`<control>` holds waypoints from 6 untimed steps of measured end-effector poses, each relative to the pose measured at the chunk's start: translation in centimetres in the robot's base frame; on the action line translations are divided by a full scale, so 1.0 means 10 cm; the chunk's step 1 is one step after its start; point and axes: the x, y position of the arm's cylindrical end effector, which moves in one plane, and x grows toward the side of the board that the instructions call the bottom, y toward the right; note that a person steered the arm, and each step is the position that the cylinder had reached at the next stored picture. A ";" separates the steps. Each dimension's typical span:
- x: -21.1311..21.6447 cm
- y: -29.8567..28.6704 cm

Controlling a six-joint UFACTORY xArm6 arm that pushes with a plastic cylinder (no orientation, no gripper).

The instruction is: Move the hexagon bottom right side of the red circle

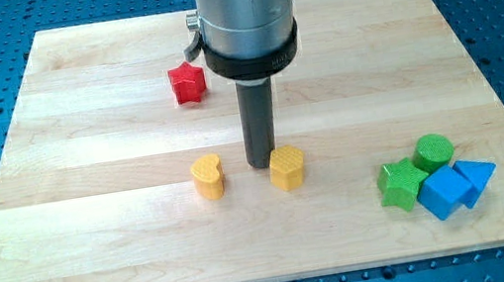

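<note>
A yellow hexagon block (287, 167) lies on the wooden board near the middle. My tip (261, 165) rests on the board just left of the hexagon, touching or almost touching its left side. No red circle shows; the only red block is a red star (187, 83) at the upper left of the tip. The arm's wide grey body may hide part of the board's top middle.
A yellow heart-like block (207, 177) lies left of the tip. At the view's lower right sit a green star (401, 184), a green cylinder (432, 151), a blue cube (444, 191) and a blue triangle (476, 174). The board's (99, 254) edges meet a blue perforated table.
</note>
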 end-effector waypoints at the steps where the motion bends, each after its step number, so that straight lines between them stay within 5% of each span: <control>1: 0.19 -0.11; 2: 0.58 0.04; 3: 0.36 0.37; 4: -0.34 0.42; 6: -0.83 0.51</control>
